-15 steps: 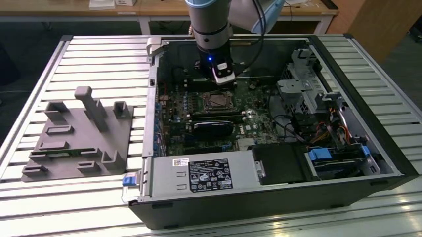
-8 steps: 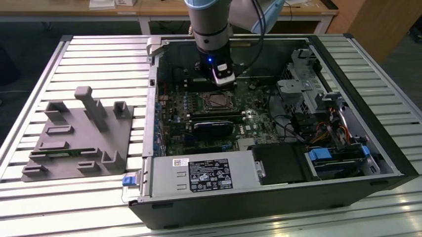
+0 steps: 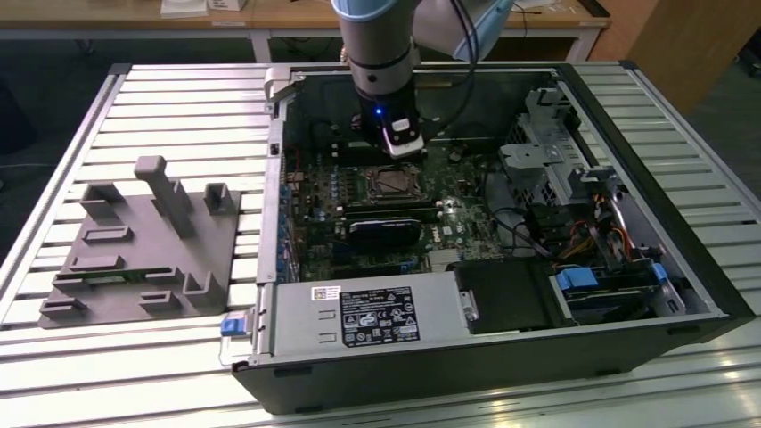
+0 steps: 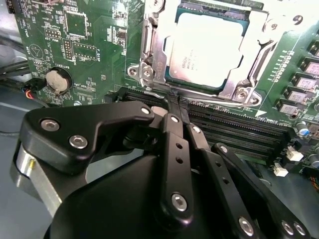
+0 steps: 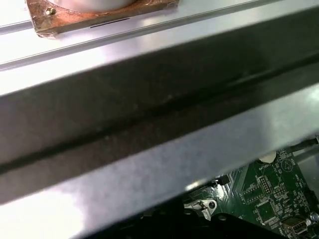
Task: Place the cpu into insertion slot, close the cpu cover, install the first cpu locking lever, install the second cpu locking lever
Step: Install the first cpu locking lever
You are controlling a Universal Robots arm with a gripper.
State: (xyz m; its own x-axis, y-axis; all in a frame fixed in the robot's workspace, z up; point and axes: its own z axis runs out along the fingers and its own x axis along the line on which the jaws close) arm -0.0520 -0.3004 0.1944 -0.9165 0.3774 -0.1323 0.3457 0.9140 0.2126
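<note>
So the arm is reaching down into the open PC case (image 3: pixel 500 357) on the slatted desk (image 3: pixel 95 357), with the hand (image 3: pixel 405 163) hanging over the far edge of the insertion slot (image 4: pixel 141 69). The cpu (image 4: pixel 212 50) is already sitting in the slot, and the cpu cover (image 4: pixel 259 30) looks to be lying flat around it, silver frame down with the chip's top showing through the cut-out. In the second wrist view the hand (image 4: pixel 177 105) has its fingers pinched together, and I can't make out anything between them; the tips sit right at the socket's edge, just above the long memory slots (image 4: pixel 234 129). It's pretty crowded in there: a coin battery (image 4: pixel 56 80) off to one side, a long black card (image 3: pixel 383 234) just nearer than the socket, the power supply (image 3: pixel 356 316) along the near wall, and drive bays with cables (image 3: pixel 583 236) on the exterior view's right. A grey fixture (image 3: pixel 143 241) sits outside the case on the exterior view's left. In the first wrist view a metal case rail (image 5: pixel 149 124) blocks most of the board.
</note>
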